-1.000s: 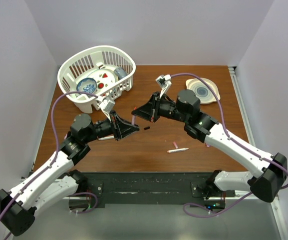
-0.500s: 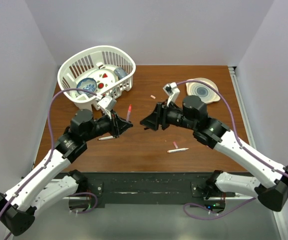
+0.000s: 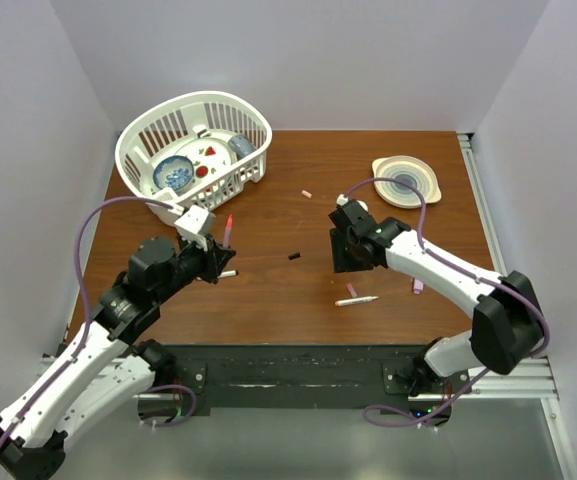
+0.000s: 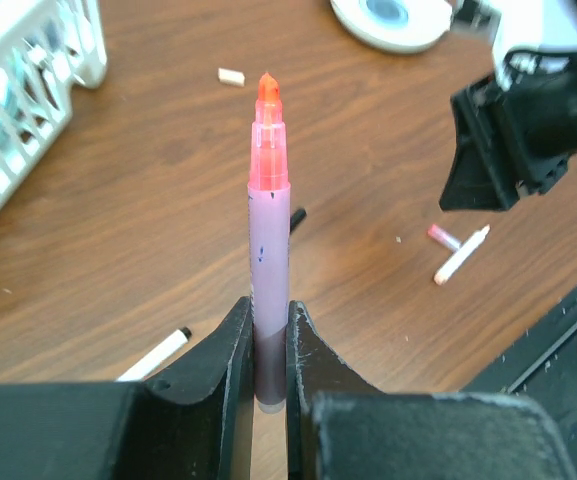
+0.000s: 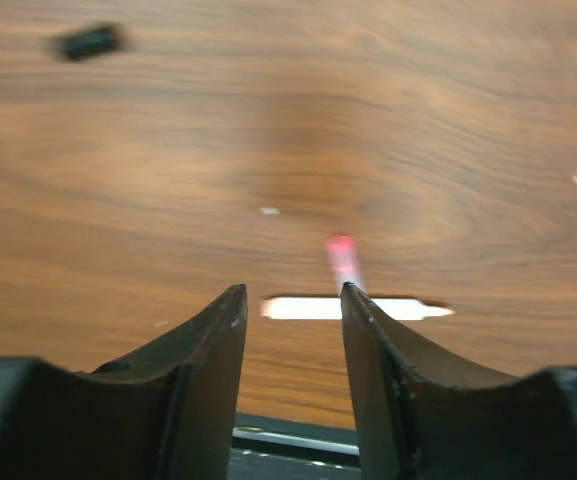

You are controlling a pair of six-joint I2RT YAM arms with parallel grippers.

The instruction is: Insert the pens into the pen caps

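1. Here, the left gripper [image 4: 270, 325] is closed on the lower barrel of a lilac pen [image 4: 269, 230]. The pen stands upright above the left half of the table [image 3: 268, 310], its bare orange-pink tip uppermost.
2. The right gripper [image 5: 290, 305] points down at the table right of centre. Its jaws stand moderately apart with nothing between them.
3. Directly beyond those jaws lie a pink cap [image 5: 342, 256] and a white pen [image 5: 368, 308], just beside each other on the near part of the table.
4. A black cap [image 3: 294, 256] lies alone between the two grippers. A pale cap [image 3: 306, 193] lies farther back, and a second white pen [image 4: 158, 352] with a dark tip lies near the left gripper.
5. Step in hand, as judged: one pen is presented for capping and no cap is yet held, so the right gripper appears about to fetch one.
6. The next move calls for a descent onto a single cap and a grip across its short body. The pink cap lies close against the white pen, so the jaws must take the cap alone.
7. The cap's open end must then be lined up with the raised tip and pushed along the barrel's axis. Which cap belongs to this pen cannot be told.
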